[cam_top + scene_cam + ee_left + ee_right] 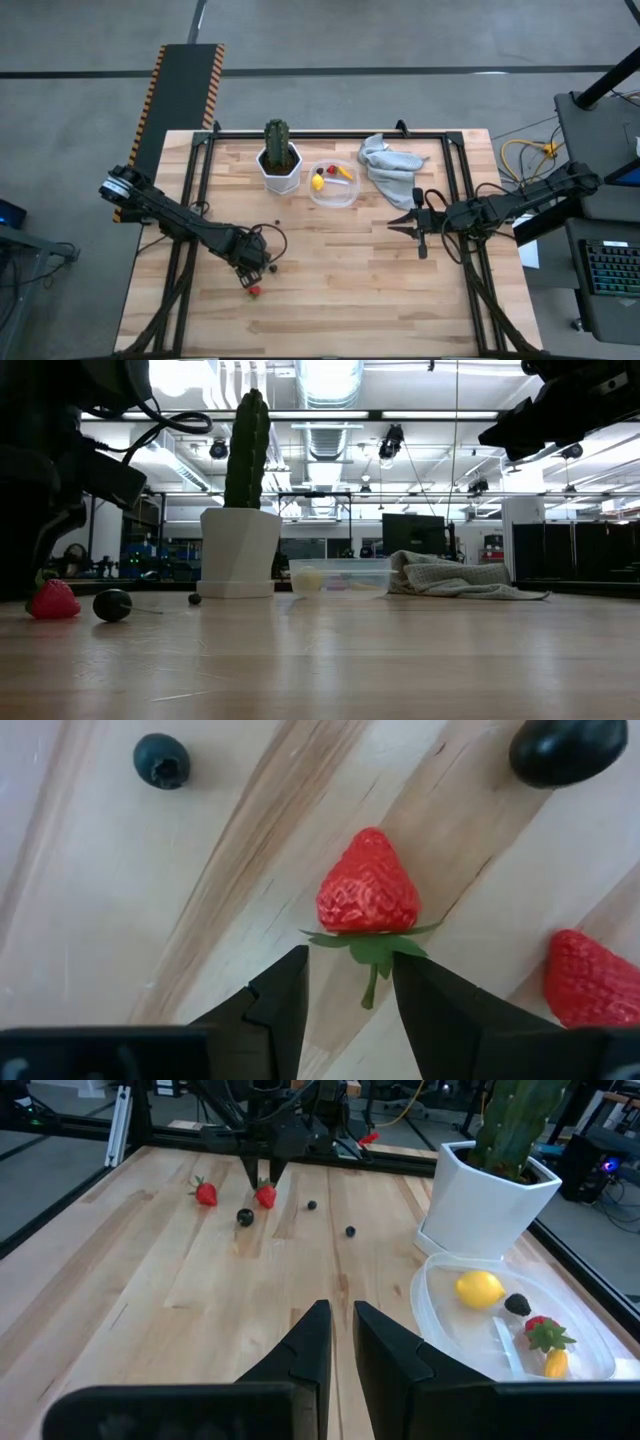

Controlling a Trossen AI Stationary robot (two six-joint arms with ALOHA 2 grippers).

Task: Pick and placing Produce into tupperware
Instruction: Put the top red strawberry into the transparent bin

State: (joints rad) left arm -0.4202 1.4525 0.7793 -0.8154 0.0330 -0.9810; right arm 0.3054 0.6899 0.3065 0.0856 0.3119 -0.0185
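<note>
The left gripper (348,990), fingers spread, straddles the leafy stem of a strawberry (368,885) at the table's near left, far from the tupperware (333,186); closing this shallow risks pinching only the stem, dropping it mid-carry

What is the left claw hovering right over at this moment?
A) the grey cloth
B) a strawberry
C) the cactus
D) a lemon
B: in the left wrist view the open left gripper straddles the stem of a red strawberry lying on the table.
</note>
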